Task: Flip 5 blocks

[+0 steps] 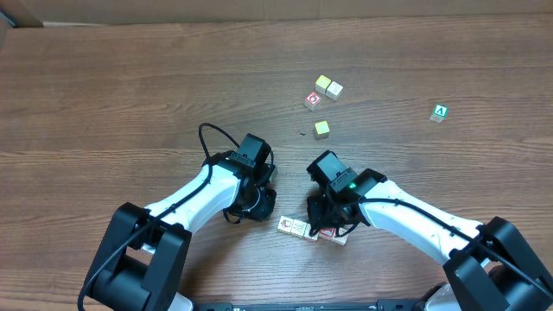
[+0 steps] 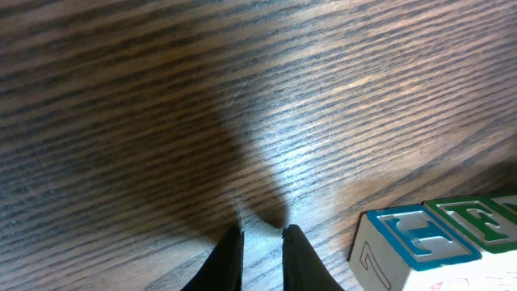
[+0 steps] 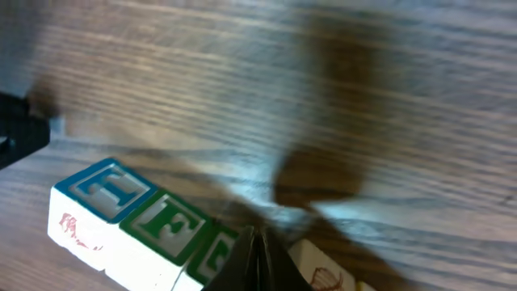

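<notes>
Blocks (image 1: pixel 294 227) lie in a row on dark wood-grain table (image 1: pixel 130 86)

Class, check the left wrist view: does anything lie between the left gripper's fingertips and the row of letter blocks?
Nothing visible does. Only bare wooden table separates the left gripper from the blue-lettered block at the near end of the row, which sits off to the right in that view.

Table (image 1: pixel 104 78): brown, dark streaky grain. Near row of blocks (image 1: pixel 294 227): whitish sides with red drawings; one top blue-framed, the next two green-framed letters. Far: pale yellow cubes (image 1: pixel 327 86), a red-ringed block (image 1: pixel 312 101). Far right: green "A" cube (image 1: pixel 440 112). Arms (image 1: pixel 199 194): white and black
</notes>
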